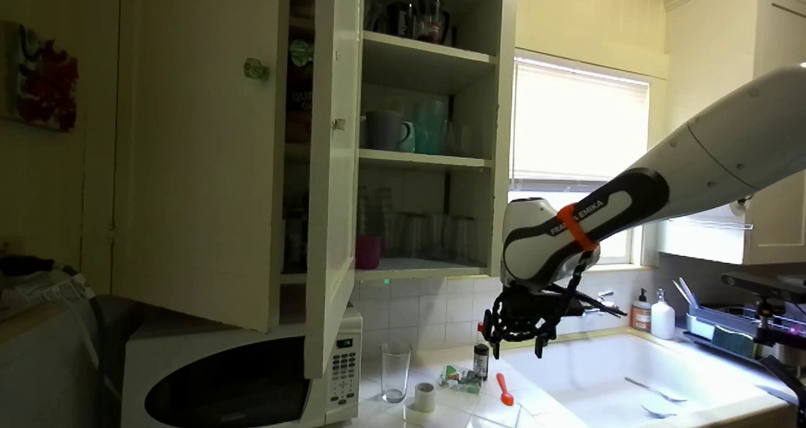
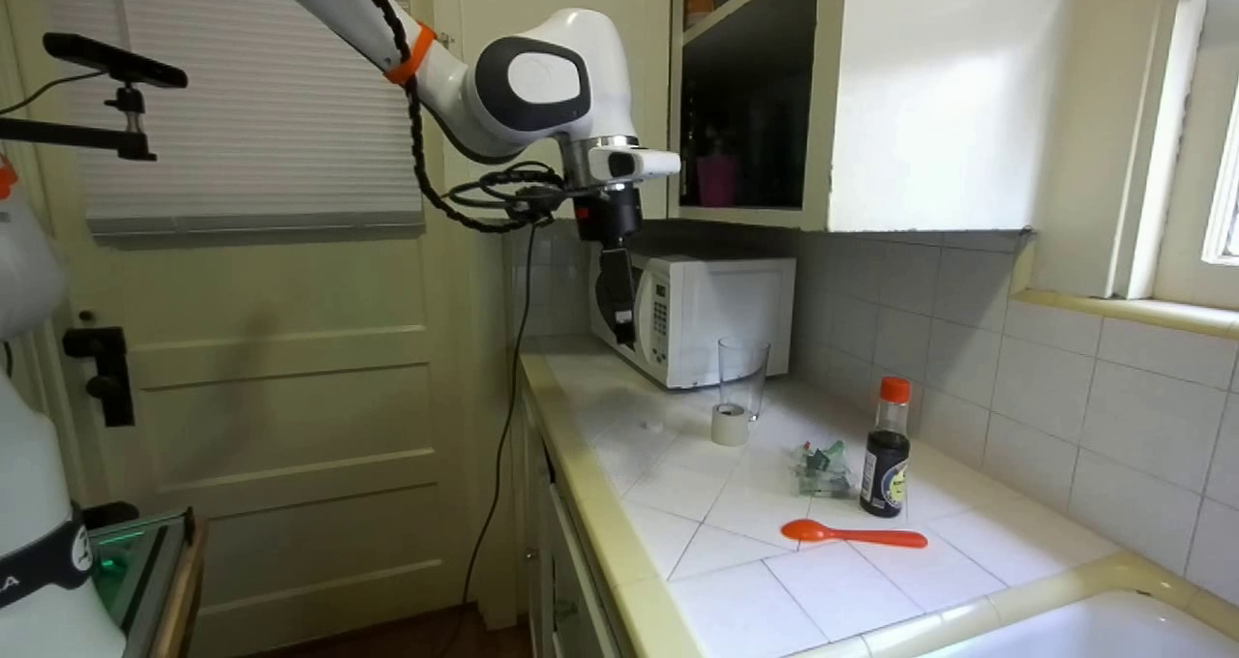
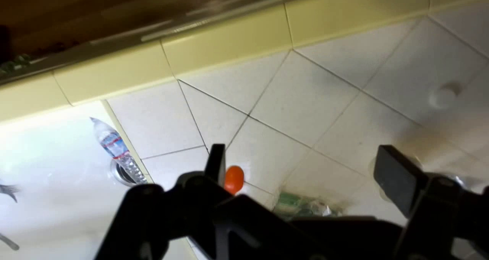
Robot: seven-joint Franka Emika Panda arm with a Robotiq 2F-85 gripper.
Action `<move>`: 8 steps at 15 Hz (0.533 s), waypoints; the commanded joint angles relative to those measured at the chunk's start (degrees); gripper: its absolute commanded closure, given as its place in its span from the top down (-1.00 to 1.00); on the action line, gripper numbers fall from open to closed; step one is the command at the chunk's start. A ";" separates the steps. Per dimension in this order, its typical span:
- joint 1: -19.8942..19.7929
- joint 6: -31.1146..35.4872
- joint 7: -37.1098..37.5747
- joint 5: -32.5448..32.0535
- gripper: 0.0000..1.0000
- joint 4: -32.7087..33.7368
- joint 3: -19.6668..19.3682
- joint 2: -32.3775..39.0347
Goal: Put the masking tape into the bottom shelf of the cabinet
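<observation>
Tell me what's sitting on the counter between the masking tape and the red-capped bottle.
A crumpled green-and-clear wrapper lies between the masking tape and the red-capped bottle; it shows there in both exterior views.

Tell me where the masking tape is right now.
In an exterior view, the masking tape rests on the tiled counter, just to the right of the clear glass, with the microwave farther left.
</observation>
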 commanded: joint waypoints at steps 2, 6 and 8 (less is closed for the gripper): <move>-0.06 17.93 4.27 1.20 1.00 1.87 -1.71 10.43; 2.43 20.96 0.68 3.59 1.00 7.51 -2.01 21.24; 3.97 18.87 -2.83 4.25 1.00 10.81 -1.70 25.62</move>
